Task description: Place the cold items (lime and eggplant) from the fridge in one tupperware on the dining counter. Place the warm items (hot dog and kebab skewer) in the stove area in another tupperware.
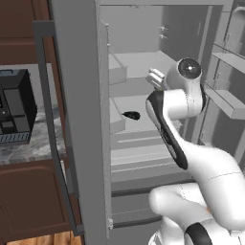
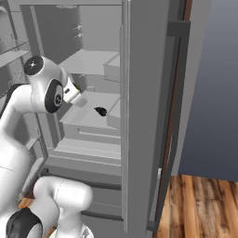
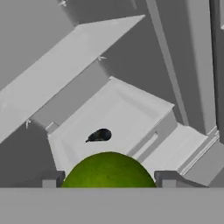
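No legible text or labels

The arm (image 1: pixel 191 158) reaches up and forward, its tool (image 3: pixel 107 177) spread wide.

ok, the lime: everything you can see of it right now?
The lime shows in the hand view as a round, matte, yellow-green dome with a finely mottled skin, its lower part hidden behind the gray gripper body. It sits right between the two dark fingertips of the gripper, whose jaws stand wide around it. Whether the pads press it cannot be told. Beyond it lies the fridge shelf.
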